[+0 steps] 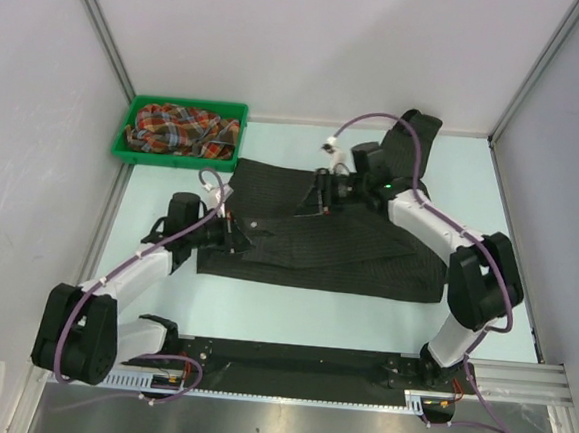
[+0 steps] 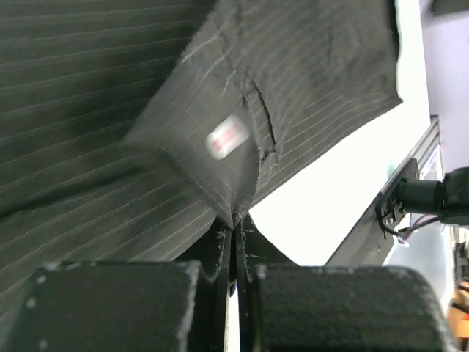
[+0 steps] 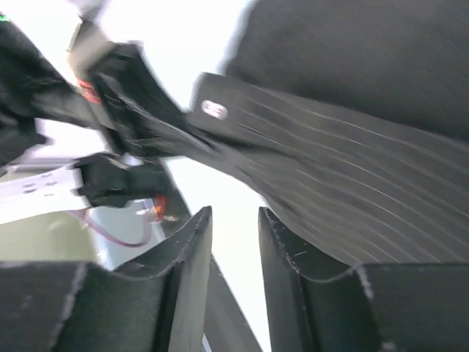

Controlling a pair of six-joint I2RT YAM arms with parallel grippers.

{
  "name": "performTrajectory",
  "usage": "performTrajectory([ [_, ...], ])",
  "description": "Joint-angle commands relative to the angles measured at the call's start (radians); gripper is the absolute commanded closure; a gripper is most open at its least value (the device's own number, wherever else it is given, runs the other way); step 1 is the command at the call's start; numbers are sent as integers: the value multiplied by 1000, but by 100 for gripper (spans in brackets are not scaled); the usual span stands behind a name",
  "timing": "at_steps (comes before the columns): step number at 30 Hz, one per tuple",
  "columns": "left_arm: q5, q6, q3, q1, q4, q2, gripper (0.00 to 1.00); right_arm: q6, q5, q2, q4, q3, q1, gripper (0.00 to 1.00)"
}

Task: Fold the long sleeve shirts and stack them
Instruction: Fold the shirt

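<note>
Left gripper (image 2: 234, 229) is pressed together on a pinched peak of the black shirt (image 2: 308, 81). Pinstriped cloth tents up out of the fingertips at bottom centre of the left wrist view, with a blurred pale tag or button just above the pinch. Right gripper (image 3: 234, 220) stands spread with nothing between the jaws. A sleeve cuff (image 3: 242, 117) with a pale button lies beyond it in the upper middle of the right wrist view, apart from the fingers. In the top view the black shirt covers the centre of the table (image 1: 507, 254), with a flap laid diagonally over the body and one sleeve trailing to the upper right. Both grippers sit over its upper-left part, near each other. The plaid shirt (image 1: 181, 128) lies crumpled in the green bin (image 1: 173, 162) at upper left, untouched. Judgement: folding of the first shirt is in hand, and stacking is far off. Next move likely needs the left to release its pinch, and the right to take a fresh grip on cuff or hem. The risk is cloth slipping from a thin pinch.
</note>
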Motion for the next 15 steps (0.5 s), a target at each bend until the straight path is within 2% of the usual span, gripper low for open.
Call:
performTrajectory([
  [1, 36, 84, 121, 57, -246, 47, 100, -286, 39, -116, -244, -23, -153, 62],
  [2, -25, 112, 164, 57, -281, 60, 100, -331, 53, -148, -301, -38, -169, 62],
  [3, -41, 157, 182, 57, -324, 98, 100, -413, 73, -160, -333, -52, -186, 62],
  [6, -74, 211, 247, 59, -376, 175, 100, -528, 140, -179, -432, -87, -247, 65],
  [12, -104, 297, 311, 57, -412, 285, 95, -635, 283, -137, -522, -106, -324, 73],
  [14, -146, 320, 326, 57, -435, 311, 91, -675, 341, -122, -544, -113, -326, 74],
  [15, -163, 325, 333, 59, -442, 319, 82, -691, 360, -107, -547, -118, -324, 75],
])
